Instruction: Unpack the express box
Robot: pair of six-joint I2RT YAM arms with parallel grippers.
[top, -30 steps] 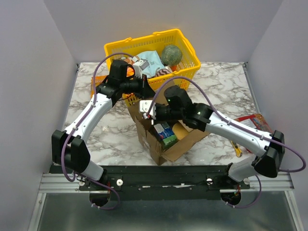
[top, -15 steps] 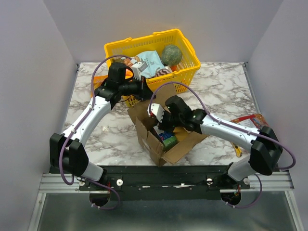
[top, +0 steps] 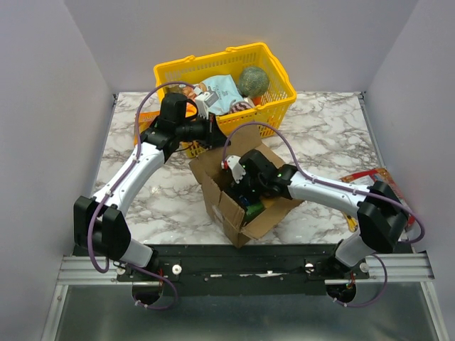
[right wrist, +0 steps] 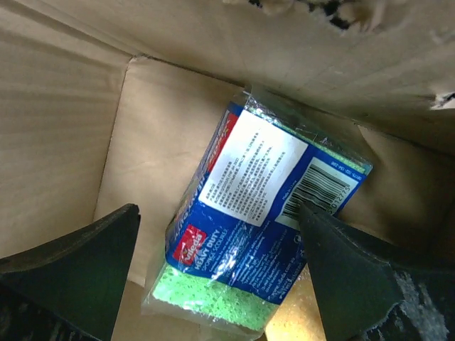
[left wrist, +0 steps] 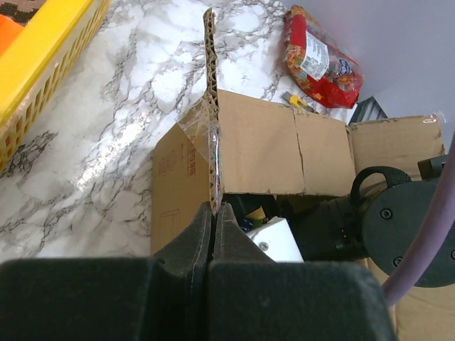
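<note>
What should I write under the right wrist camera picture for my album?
Open jaws inside the express box frame a wrapped green sponge pack lying on its bottom.

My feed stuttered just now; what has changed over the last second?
The right gripper dropped from above the express box into it and opened; its fingers now straddle the blue-and-green sponge pack, not gripping it. The left gripper stayed shut on the box's upright flap; the box and yellow basket did not visibly move.
</note>
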